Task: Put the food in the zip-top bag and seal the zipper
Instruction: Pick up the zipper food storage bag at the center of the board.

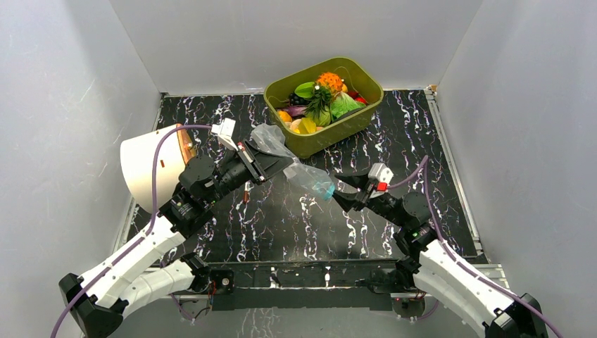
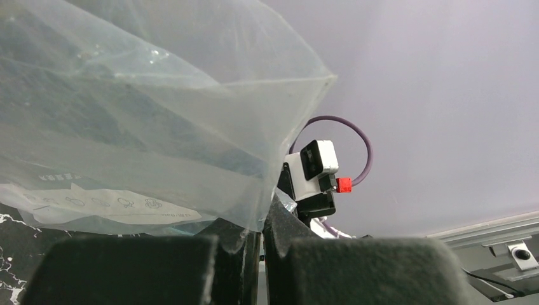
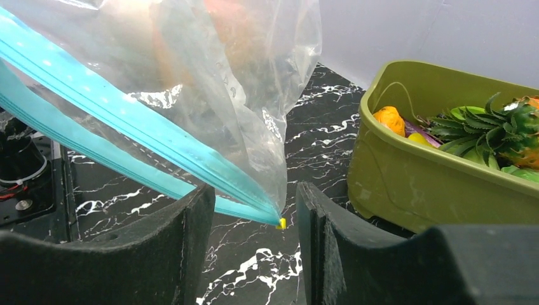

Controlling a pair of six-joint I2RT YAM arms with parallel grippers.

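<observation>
Nearest, the right gripper point(image 3: 254, 203), jaws open, brackets the zipper point(image 3: 127, 130) end, while the left gripper point(image 2: 262, 244) pinches the zip-top bag point(image 1: 310, 179) aloft over the worktop point(image 1: 281, 225). Filling looks not yet begun and the bag is unsealed. The food point(image 1: 324, 98) sits beyond in an olive tub point(image 1: 338, 134), outside the bag.

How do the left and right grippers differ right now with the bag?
The left gripper is shut, pinching an edge of the zip-top bag; the right gripper is open, straddling the end of the zipper without clamping it. Both are at the same bag, at opposite ends.
</observation>
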